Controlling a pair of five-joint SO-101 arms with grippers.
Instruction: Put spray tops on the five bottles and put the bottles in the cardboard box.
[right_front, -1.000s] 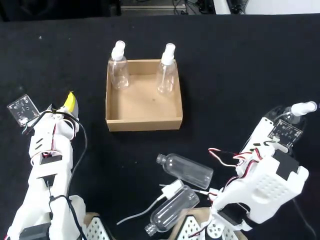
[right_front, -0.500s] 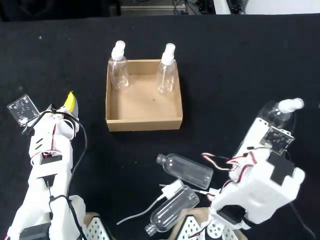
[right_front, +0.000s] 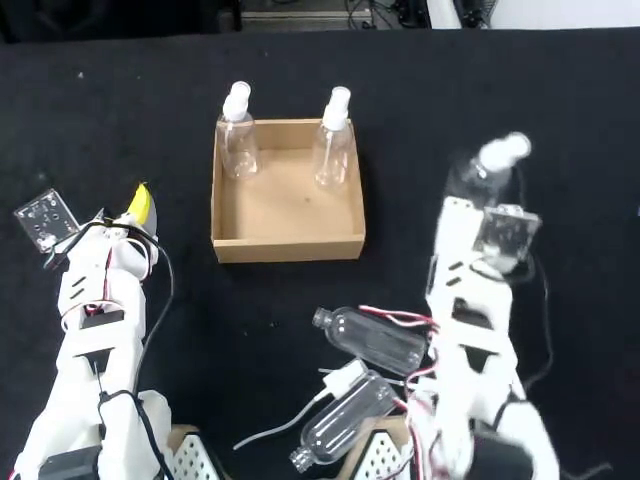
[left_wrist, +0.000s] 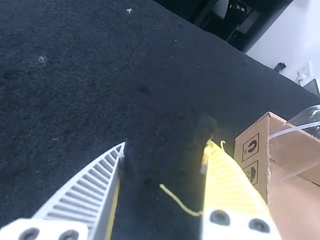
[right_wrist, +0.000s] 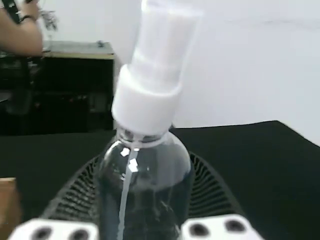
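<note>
The right gripper (right_front: 468, 200) pinches a capped spray bottle (right_front: 478, 172), cap uppermost, well to the right of the cardboard box (right_front: 288, 246), level with the box's middle.

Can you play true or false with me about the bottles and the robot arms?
1. Two clear plastic bottles with white spray tops stand in the brown cardboard box. True.
2. The right gripper is empty. False: it is shut on a capped clear bottle.
3. The left gripper holds a spray top. False: it is open and empty.
4. Two topless clear bottles lie on the black table. True.
</note>
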